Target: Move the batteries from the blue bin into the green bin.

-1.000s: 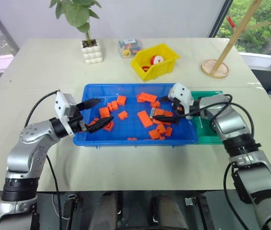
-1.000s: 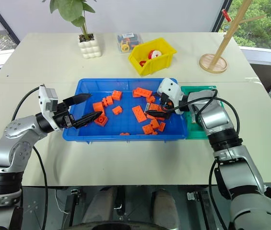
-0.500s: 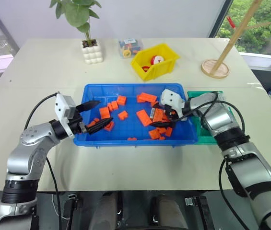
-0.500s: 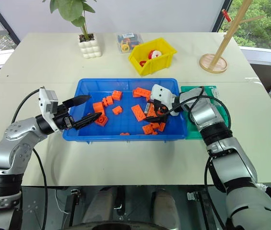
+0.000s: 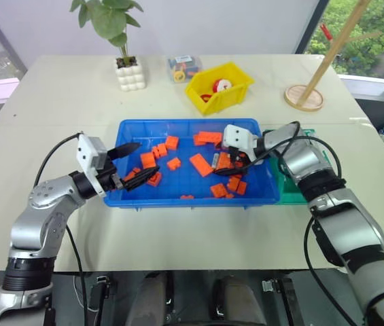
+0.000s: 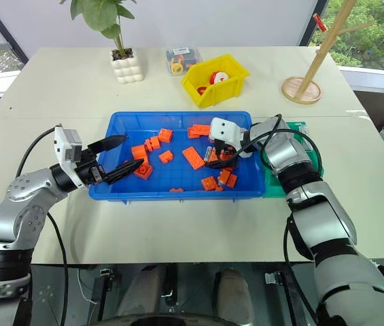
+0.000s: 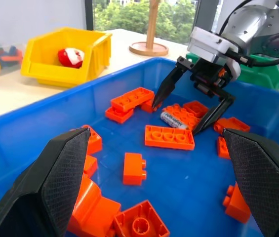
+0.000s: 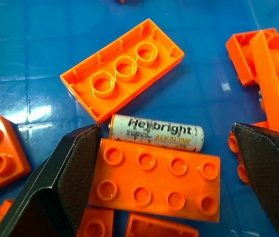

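Right of centre in the blue bin, a battery lay wedged between two orange bricks, likely hard to pinch. The right gripper straddled it, jaws wide, holding nothing. The left gripper hung open at the bin's left rim, empty.

The right tool has swung leftward, deeper into the blue bin; now straddling a battery.

Head stereo pair looked fwd/down over table. L wrist cam sat above blue bin's left rim; R wrist cam close above its floor. All shared bin.
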### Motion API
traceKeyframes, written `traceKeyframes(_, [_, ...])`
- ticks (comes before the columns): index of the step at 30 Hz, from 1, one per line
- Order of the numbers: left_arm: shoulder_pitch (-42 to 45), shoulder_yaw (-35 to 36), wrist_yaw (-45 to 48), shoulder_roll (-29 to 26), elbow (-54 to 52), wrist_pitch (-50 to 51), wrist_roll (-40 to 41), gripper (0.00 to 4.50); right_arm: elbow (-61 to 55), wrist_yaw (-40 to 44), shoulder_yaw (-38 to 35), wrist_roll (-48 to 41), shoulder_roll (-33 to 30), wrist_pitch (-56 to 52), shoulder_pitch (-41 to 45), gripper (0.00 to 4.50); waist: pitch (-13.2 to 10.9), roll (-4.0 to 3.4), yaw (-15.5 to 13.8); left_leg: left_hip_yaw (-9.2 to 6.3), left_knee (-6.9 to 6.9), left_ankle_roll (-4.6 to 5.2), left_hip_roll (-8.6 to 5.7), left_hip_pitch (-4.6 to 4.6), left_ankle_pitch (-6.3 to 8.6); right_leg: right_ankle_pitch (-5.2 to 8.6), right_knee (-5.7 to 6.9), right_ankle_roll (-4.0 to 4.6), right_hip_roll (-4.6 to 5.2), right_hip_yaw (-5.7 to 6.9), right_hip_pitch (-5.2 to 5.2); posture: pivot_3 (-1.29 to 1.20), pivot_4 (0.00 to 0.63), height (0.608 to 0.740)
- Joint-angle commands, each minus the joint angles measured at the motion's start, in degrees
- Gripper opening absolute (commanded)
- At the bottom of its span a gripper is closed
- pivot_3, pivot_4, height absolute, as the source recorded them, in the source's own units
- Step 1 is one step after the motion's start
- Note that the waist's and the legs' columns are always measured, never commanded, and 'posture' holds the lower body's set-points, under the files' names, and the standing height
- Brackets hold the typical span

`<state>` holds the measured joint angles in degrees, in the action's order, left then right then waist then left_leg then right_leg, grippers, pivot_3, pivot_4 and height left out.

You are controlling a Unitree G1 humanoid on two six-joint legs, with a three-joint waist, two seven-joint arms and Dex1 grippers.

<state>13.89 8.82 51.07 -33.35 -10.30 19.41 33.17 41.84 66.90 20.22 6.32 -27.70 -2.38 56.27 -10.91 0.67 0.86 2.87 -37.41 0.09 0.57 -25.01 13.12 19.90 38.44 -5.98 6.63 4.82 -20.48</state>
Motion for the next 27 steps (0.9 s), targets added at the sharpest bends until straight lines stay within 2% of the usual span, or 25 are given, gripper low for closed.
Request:
traceKeyframes(1, [0.28,1.18,-0.25,0.18,-1.57,-1.5,0.13,4.5,2.1,0.28,1.27,2.29,1.06,0.3,1.02,4.4,0.0,0.0,0.03,0.0,0.0,0.0,0.0,0.01,0.0,0.0,0.0,0.0,0.0,0.0,0.01,0.0,0.15,0.739])
traceKeyframes(2, [0.28,1.17,-0.34,0.22,-1.58,-1.55,0.12,4.5,2.33,0.45,1.29,2.4,1.17,0.36,1.14,4.4,0.0,0.0,0.02,0.0,0.0,0.0,0.0,0.02,0.0,0.0,0.0,0.0,0.0,0.0,0.01,0.0,0.15,0.739])
traceKeyframes(5, [0.13,1.33,-0.48,0.19,-1.52,-1.76,0.01,4.5,2.22,1.38,1.41,2.56,1.44,-0.01,1.0,3.62,0.0,0.0,-0.02,0.0,0.0,0.0,0.0,0.02,0.0,0.0,0.0,0.0,0.0,0.0,0.03,0.0,0.15,0.739])
traceKeyframes(8, [0.0,1.37,-0.64,0.16,-1.61,-1.9,-0.06,4.5,1.82,1.8,1.23,2.89,1.34,-0.51,0.72,2.03,0.0,0.0,-0.03,0.0,0.0,0.0,0.0,0.02,0.0,0.0,0.0,0.0,0.0,0.0,0.03,0.0,0.15,0.739])
traceKeyframes(12, [0.0,1.3,-0.74,0.11,-1.53,-2.1,-0.03,4.5,0.85,1.53,0.58,2.84,1.07,-1.36,0.32,0.46,0.0,-0.01,-0.06,0.0,0.0,0.0,0.0,0.02,0.0,0.0,0.0,0.0,0.01,0.0,0.03,0.0,0.15,0.739])
traceKeyframes(24, [0.52,0.92,-0.1,0.04,-0.88,-2.1,0.06,4.5,-2.28,-0.91,-3.4,1.22,0.15,-2.43,2.23,0.46,0.01,-0.01,-0.06,0.02,0.02,0.0,-0.01,0.04,0.0,0.0,0.0,0.0,0.02,-0.01,0.03,0.0,0.15,0.739])
traceKeyframes(27, [0.39,0.87,-0.03,0.07,-0.97,-2.01,0.11,4.5,-4.25,1.65,-3.79,0.7,-2.37,-2.94,2.86,1.39,-0.01,-0.03,-0.17,0.02,0.02,0.0,-0.01,0.04,0.0,0.0,0.0,0.0,0.03,-0.01,0.03,0.0,0.15,0.739])
